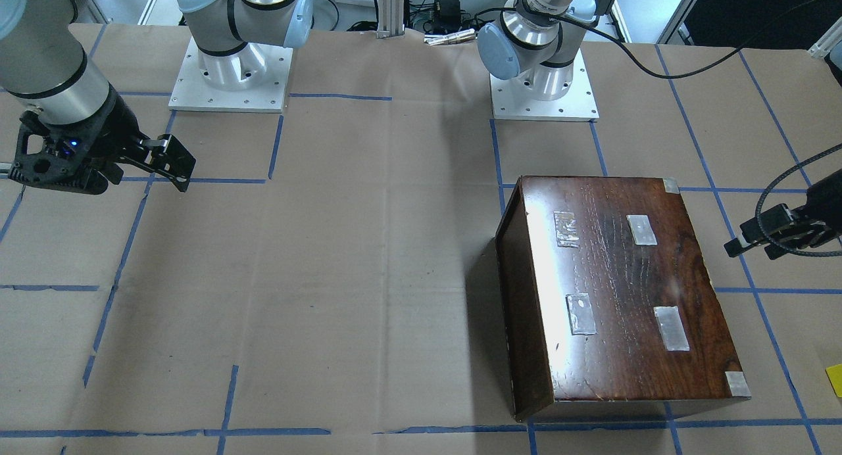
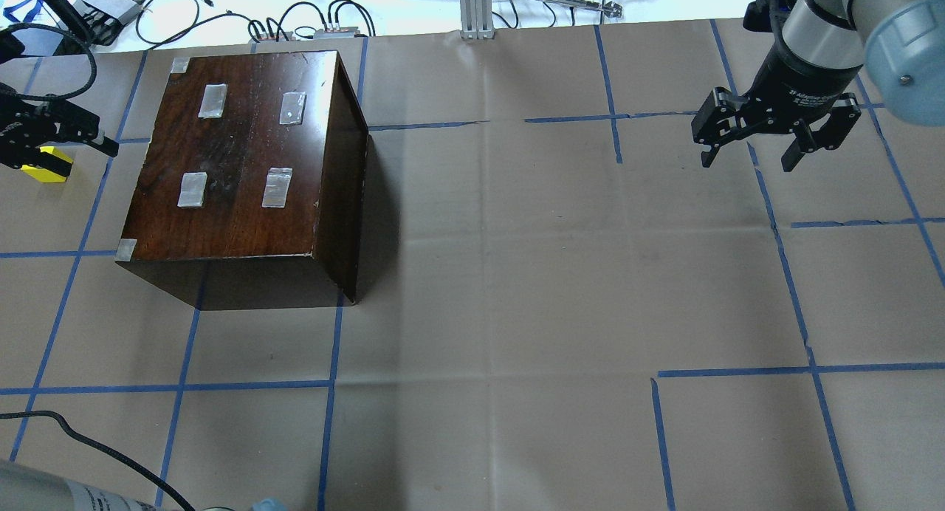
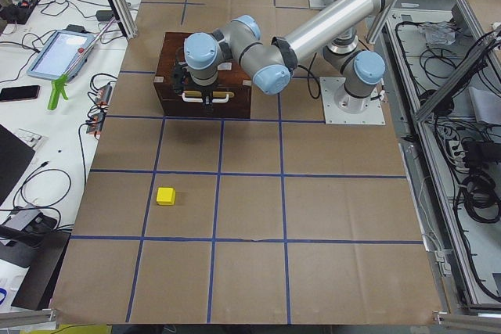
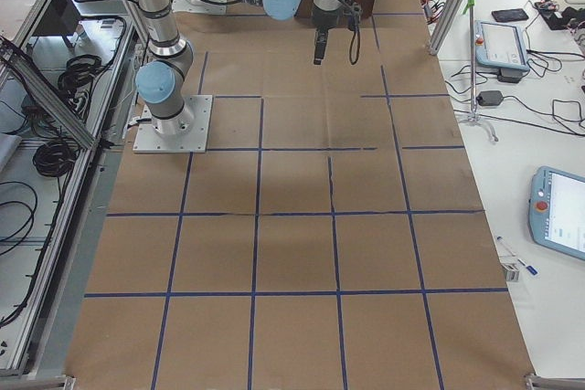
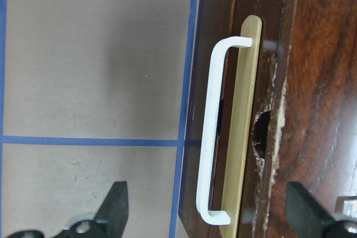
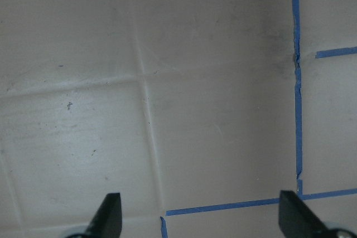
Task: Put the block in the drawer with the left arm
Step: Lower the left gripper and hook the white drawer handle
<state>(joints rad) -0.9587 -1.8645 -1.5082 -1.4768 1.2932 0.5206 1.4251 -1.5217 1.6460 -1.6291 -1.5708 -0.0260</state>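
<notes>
The yellow block [image 3: 165,195] lies on the table [image 2: 517,275], well apart from the box [image 2: 236,156]. The left gripper [image 5: 211,213] hangs spread at the drawer [image 5: 245,82] handle [image 5: 207,137]. The right gripper [image 2: 748,162] hovers spread and empty at far right.

A: What stands before the left gripper [image 5: 206,204]?
B: The box [image 2: 244,164], its white handle [image 5: 209,132] opposite the gap between parted fingers [image 5: 115,207].
A: Free room?
B: Open table [image 3: 250,217] away from the box; only the block [image 3: 165,195] lies there.
</notes>
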